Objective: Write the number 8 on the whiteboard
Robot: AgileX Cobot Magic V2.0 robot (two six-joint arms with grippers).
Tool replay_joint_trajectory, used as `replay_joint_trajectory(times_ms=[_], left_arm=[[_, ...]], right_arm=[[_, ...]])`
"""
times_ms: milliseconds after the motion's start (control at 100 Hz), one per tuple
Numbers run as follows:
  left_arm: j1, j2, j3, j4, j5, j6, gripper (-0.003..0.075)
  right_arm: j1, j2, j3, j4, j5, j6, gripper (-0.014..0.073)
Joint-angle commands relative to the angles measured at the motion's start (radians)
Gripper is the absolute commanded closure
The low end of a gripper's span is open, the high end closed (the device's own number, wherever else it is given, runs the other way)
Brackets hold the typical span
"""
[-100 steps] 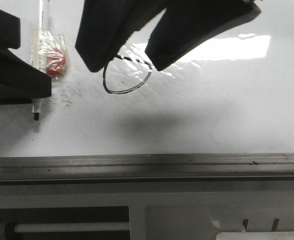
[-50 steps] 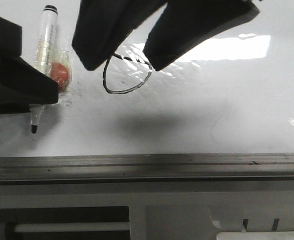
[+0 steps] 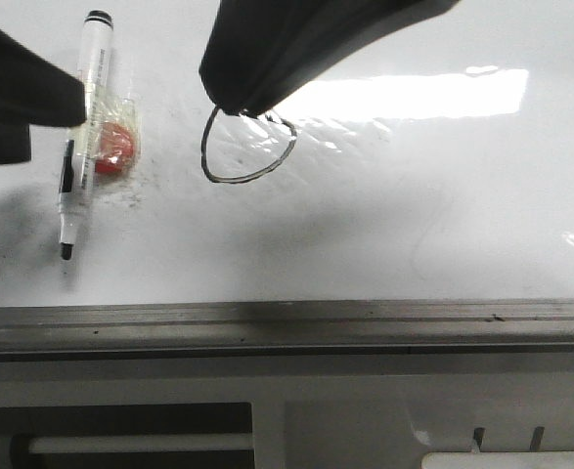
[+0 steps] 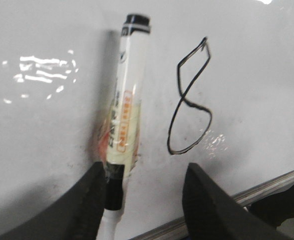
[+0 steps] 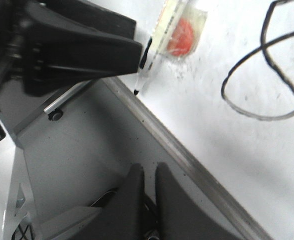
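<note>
Front view: upper loop of the 8 point(image 3: 248, 147) is hidden behind the right arm's dark bulk, only the rounded lower loop shows on the whiteboard point(image 3: 443, 215), well above the grey rail point(image 3: 287, 327). Left wrist view gives the whole 8 point(image 4: 189, 100), pointed top, wider bottom, thin black line, just beside the marker point(image 4: 122, 125) w/o touching it. Marker lies flat on the board, cap end away from the rail, nib toward it; label text too blurred to read. A red blob in clear wrap point(image 3: 115, 147) sits against the marker's barrel; can't tell what it is. Left hand point(image 4: 144, 200) is open, fingers point(image 4: 207, 205) spread either side of the marker's nib end, one finger seems to overlap the barrel, contact unclear. In front view the left arm is cut off at the frame edge, dark and out of focus. Right hand point(image 5: 145, 192) in its wrist view has fingers closed together, nothing between them, hanging over the grey area off the board. Faint grey smudges around the 8.
</note>
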Motion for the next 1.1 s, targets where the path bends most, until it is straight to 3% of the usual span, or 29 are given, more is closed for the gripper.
replay_joint_trajectory(times_ms=[0,90,280,600,840,1090], left_arm=[[0.004,-0.074,-0.031,0.04,-0.035,-0.009,0.0522],[0.004,-0.156,-0.031,0.091,-0.029,-0.009,0.0745],[0.004,-0.337,0.006,0.172,-0.024,-0.006,0.0741],[0.004,-0.65,0.236,0.285,-0.083,-0.006,0.0741],[0.004,-0.728,0.316,0.287,-0.083,-0.006,0.0741],[0.004,-0.728,0.318,0.283,-0.083,-0.006,0.0741]], right_arm=[[-0.001,-0.038,-0.024,-0.04,-0.099,-0.006,0.0657],[-0.001,-0.083,0.003,-0.087,-0.182,-0.006,0.0657],[-0.001,-0.235,0.174,-0.156,-0.427,-0.006,0.0657],[-0.001,-0.572,0.601,-0.207,-0.792,-0.006,0.0657],[-0.001,-0.783,0.824,-0.207,-0.826,-0.006,0.0657],[-0.001,-0.829,0.871,-0.207,-0.802,-0.006,0.0657]])
